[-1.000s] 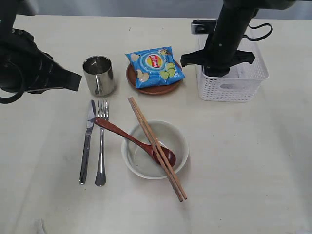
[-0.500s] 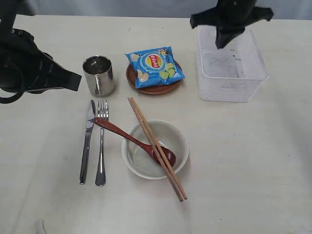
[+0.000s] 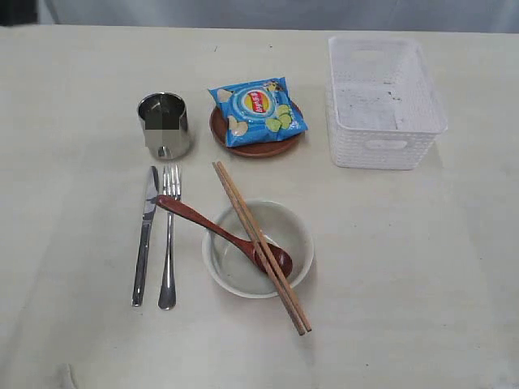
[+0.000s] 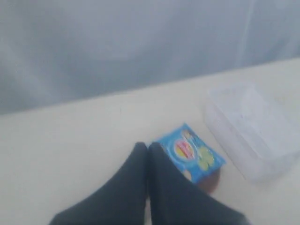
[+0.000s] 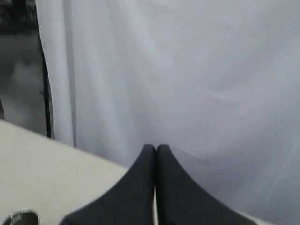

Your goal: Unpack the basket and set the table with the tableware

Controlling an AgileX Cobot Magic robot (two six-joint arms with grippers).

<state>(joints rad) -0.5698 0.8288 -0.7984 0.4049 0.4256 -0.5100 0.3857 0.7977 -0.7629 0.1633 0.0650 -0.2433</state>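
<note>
My left tool (image 4: pixel 148 147) and right tool (image 5: pixel 156 148) were pressed together, empty. Chopsticks (image 3: pixel 259 245) lay diagonally across the bowl (image 3: pixel 300 231); knife (image 3: pixel 144 235) and fork (image 3: pixel 169 243) ran parallel, tips toward the mug (image 3: pixel 165 126).

Shiny steel mug (image 3: pixel 165 126), white perforated plastic basket (image 3: pixel 384 146), glossy wooden spoon (image 3: pixel 223 233), matte table (image 3: pixel 405 267)
</note>
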